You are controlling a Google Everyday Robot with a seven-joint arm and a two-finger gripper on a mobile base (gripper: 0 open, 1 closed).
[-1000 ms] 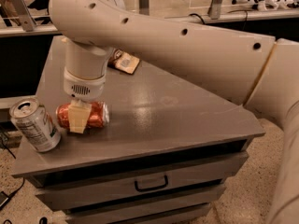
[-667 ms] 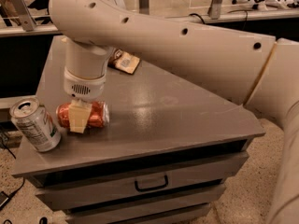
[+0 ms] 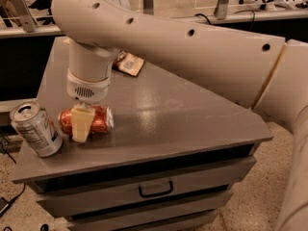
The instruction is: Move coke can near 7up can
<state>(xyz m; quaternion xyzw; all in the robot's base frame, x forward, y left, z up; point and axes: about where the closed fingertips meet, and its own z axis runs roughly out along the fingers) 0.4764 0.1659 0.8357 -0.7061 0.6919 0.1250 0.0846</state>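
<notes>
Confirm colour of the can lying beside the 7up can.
Red, silver ends; hand sits over this coke can. Camera view.

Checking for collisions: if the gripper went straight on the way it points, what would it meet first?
Probably the coke can lying directly under the gripper, then the table top; depth unclear.

Two drink cans are on one grey metal cabinet (image 3: 168, 114): one small red aluminium coke can (image 3: 98, 119) and one silver-white, green-marked 7up can (image 3: 36, 129). One brown and yellow chip bag (image 3: 129, 63). One cream gripper (image 3: 84, 121), down at the red can.
</notes>
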